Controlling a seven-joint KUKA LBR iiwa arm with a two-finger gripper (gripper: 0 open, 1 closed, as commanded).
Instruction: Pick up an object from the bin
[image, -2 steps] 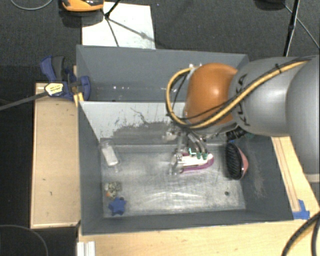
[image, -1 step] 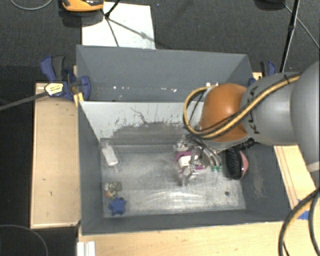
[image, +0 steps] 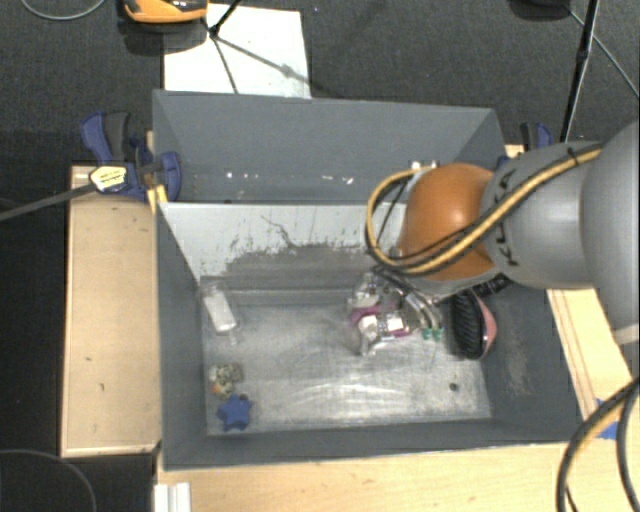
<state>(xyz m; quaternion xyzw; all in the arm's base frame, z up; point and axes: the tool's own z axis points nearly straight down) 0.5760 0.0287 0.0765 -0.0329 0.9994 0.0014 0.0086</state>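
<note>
Gripper sits low beside black-and-pink brush.

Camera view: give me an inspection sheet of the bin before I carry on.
Surface: grey metal bin, floor scuffed.
Job's things: purple thing at the tip of the gripper; held or not, cannot tell.
Clutter: black-and-pink brush by the right wall; pale oblong piece left; speckled lump and blue piece in the near-left corner.
Gripper: low over the floor, right of centre, beside the brush.
Cables: yellow-and-black cables looped over the arm's orange cover.
Surroundings: dark floor.
</note>
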